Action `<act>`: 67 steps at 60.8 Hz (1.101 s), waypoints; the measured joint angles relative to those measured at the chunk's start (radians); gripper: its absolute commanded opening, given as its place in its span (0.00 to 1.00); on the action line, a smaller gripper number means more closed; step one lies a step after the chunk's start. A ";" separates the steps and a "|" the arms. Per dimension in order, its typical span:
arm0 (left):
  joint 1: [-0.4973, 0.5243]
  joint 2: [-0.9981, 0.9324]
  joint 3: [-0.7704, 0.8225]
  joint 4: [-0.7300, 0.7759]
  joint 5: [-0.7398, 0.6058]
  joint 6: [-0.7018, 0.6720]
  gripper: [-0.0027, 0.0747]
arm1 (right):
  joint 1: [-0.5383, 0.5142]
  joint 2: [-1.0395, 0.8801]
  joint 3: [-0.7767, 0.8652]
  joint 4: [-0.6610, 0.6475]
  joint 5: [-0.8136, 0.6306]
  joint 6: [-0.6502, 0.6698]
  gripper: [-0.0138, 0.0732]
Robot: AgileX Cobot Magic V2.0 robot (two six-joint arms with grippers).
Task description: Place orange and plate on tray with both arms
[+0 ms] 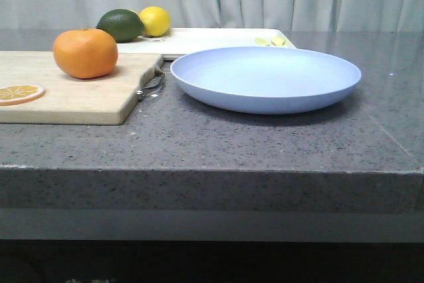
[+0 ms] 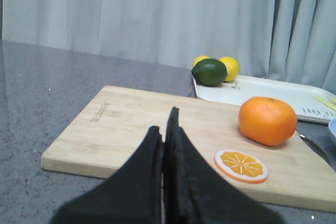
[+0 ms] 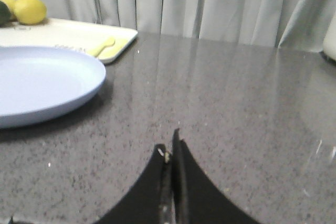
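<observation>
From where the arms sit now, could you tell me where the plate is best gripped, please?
Grip the plate at its raised right rim, coming in from the right side with the right tool. The rim flares up off the counter, and that side is free of neighbours.

soft even light, faint shadows

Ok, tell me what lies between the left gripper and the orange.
In the left wrist view, bare cutting board and the flat orange slice lie between the left gripper and the orange.

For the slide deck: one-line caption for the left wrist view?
Closed left gripper above the cutting board, with orange and orange slice ahead.
</observation>
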 measured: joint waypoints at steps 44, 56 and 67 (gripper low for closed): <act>0.000 0.551 -0.447 0.106 0.106 0.000 0.02 | 0.000 0.534 -0.565 0.027 0.184 0.074 0.14; 0.000 0.556 -0.449 0.106 0.079 0.000 0.35 | 0.000 0.536 -0.568 0.027 0.137 0.076 0.60; 0.000 0.556 -0.449 0.107 0.074 0.000 0.96 | 0.000 0.536 -0.568 0.027 0.144 0.078 0.92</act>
